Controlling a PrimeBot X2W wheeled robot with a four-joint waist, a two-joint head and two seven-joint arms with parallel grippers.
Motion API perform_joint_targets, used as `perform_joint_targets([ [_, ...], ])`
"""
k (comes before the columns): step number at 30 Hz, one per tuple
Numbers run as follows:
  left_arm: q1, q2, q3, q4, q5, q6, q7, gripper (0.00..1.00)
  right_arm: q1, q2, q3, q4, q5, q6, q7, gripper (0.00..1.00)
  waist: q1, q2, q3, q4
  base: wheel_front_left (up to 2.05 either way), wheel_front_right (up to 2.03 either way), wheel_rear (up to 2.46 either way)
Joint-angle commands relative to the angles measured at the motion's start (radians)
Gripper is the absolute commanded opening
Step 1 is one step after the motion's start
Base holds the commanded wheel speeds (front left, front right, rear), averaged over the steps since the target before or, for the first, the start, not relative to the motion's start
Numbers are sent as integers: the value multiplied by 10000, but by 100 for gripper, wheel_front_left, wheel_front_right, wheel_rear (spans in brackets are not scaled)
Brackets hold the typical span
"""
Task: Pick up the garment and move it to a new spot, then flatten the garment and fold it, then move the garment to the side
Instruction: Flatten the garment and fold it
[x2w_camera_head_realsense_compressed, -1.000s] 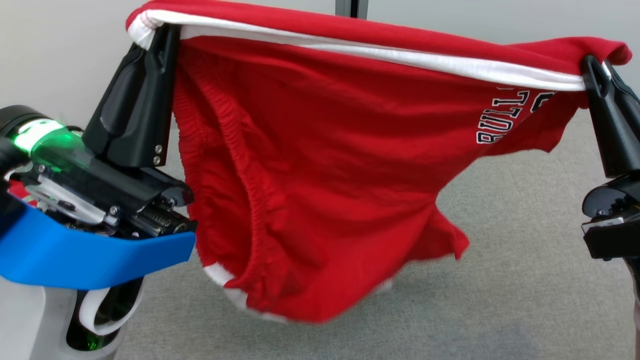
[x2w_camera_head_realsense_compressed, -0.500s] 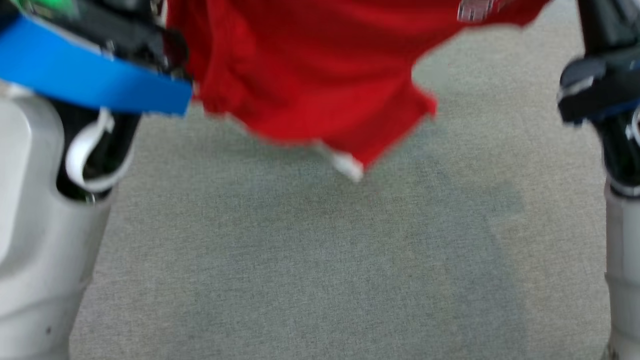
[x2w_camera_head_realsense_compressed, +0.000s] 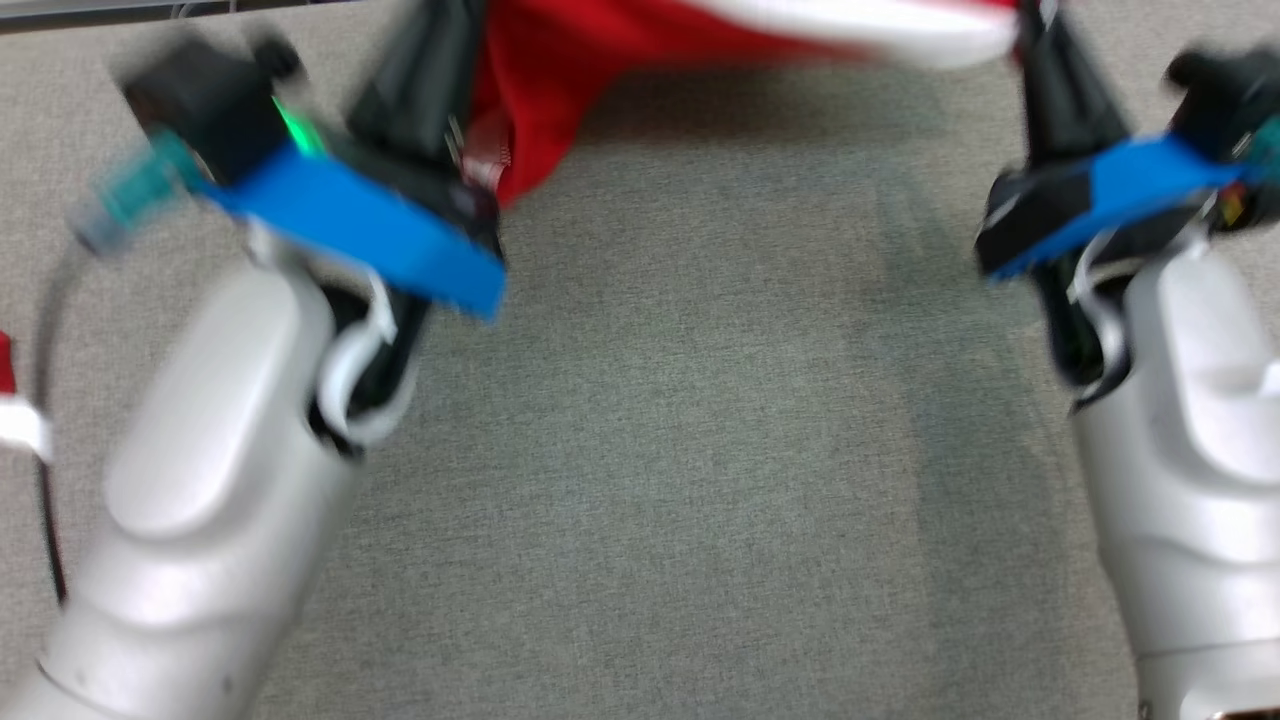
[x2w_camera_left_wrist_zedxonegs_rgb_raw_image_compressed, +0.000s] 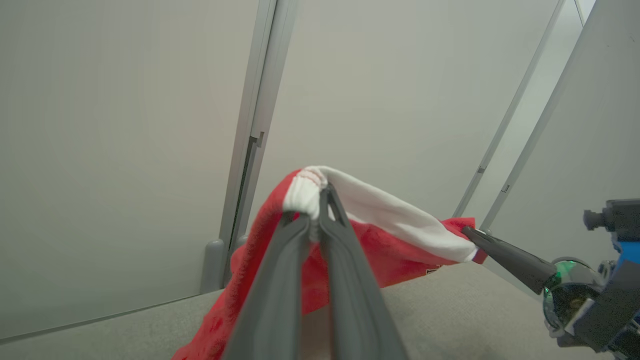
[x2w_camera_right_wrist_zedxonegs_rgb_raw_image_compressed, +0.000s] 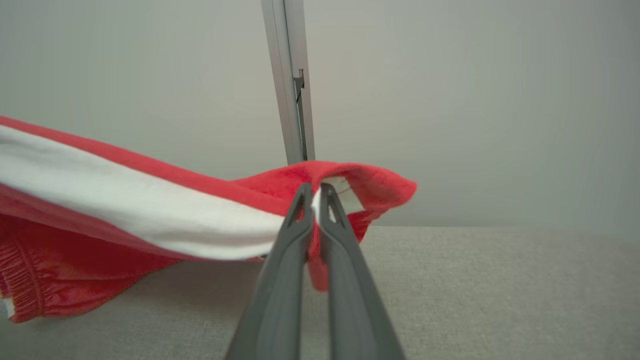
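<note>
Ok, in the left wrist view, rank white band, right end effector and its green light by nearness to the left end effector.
1. White band: pinched in the left end effector.
2. Right end effector: right side, at the band's far end.
3. Green light: farther right, behind those fingers.

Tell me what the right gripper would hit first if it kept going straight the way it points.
Beyond the red and white cloth garment it pinches, the right gripper would probably meet the pale grey partition wall, near its upright metal post; how far off is unclear.
</note>
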Motion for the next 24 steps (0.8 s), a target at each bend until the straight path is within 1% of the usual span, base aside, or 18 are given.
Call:
perform_joint_targets([
  [1,424,104,-222,-24,-108,-87,-319,0,261,69,68,275,77,-3,-303,0,-3,0,52,45,0,0,0],
  [3,1108,178,-641,-179,-324,-87,-715,0,675,82,158,681,215,-3,-701,0,-3,0,26,47,0,0,0],
  [6,1969,409,-1133,-550,-383,-67,-1101,0,1318,113,237,937,443,-3,-1114,0,-3,0,-188,34,0,0,0],
  [9,2883,553,-1362,-1019,-352,-68,-1292,0,2069,50,190,757,719,-3,-1335,0,-3,0,-504,4,0,0,0],
  [12,3694,746,-1583,-1601,-203,-68,-1359,0,2921,-123,205,296,1014,-3,-1416,0,-3,0,-902,-71,0,0,0],
  [14,4261,808,-1742,-2028,-163,9,-1371,0,3545,-198,214,-108,1173,-3,-1413,0,-3,0,-1235,-148,0,0,0],
  [17,5067,991,-1868,-2792,-273,276,-1328,0,4527,-339,272,-955,1365,-3,-1213,0,-3,0,-1721,-298,0,0,0],
  [21,6136,1276,-2024,-3873,-320,777,-1174,0,6022,-435,122,-2379,1574,-3,-651,0,-3,0,-2318,-433,0,0,0],
  [24,6819,1509,-2084,-4570,-407,1199,-1057,0,6997,-464,-363,-3667,1480,-3,-129,0,-3,0,-2547,-468,0,0,0],
])
